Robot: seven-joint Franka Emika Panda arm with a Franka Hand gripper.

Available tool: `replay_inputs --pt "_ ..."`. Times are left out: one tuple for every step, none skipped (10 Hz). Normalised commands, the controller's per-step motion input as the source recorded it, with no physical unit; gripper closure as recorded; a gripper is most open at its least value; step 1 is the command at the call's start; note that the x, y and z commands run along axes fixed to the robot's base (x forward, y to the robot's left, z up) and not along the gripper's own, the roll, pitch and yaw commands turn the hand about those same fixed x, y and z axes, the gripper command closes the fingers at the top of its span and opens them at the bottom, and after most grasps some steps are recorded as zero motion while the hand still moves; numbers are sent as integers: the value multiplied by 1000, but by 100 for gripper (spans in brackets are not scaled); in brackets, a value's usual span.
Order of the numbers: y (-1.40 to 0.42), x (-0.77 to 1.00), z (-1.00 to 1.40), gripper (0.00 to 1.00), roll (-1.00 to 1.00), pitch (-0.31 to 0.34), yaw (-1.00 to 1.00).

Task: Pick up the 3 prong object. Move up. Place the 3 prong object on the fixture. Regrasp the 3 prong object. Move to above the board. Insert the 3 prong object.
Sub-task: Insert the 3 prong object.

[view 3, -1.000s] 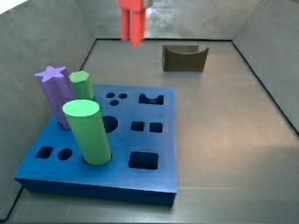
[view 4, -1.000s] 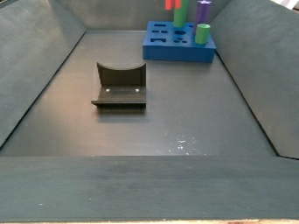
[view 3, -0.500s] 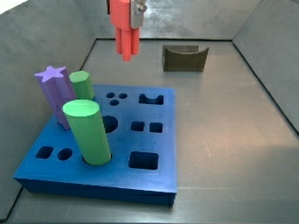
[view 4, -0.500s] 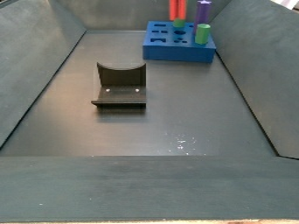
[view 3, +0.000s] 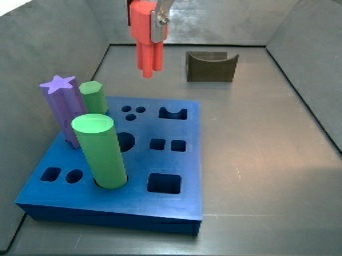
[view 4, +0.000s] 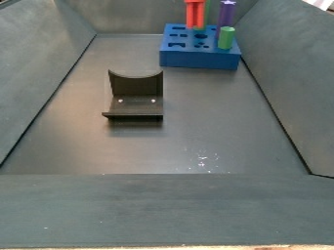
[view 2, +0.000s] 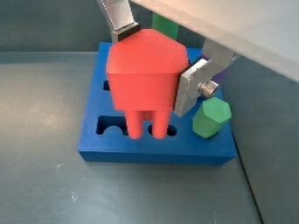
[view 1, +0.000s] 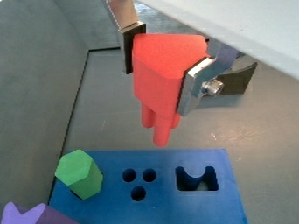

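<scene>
the gripper (view 1: 159,72) clamps the 3 prong object (view 1: 163,86) upright, hanging above the far edge of the board (view 3: 127,200), prongs down. if the prongs sit turned or offset from the three-hole cut-out (view 1: 142,176), they could jam on the rim.

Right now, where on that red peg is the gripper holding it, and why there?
The gripper clamps the red peg's wide upper body from above, with one silver finger flat on each side. That leaves the narrow prongs hanging free below, pointing down at the blue board, which looks right for lowering them into a hole.
</scene>
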Motion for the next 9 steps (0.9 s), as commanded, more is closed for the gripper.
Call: replay_inputs --pt "311 -63 -266 100 -443 -44 -269" --pt "6 14 0 100 -11 0 -71" --pt "-3 0 -60 100 -51 0 -49" --pt "0 0 -114 100 -323 0 -366" --pt "146 -231 -229 100 -317 23 -366" --pt "154 -154 -409 100 -250 69 -280" --pt "0 -74 -109 100 -33 50 0" --pt "-54 0 -143 100 -61 0 -29" --pt "-511 -337 0 100 0 0 -103"
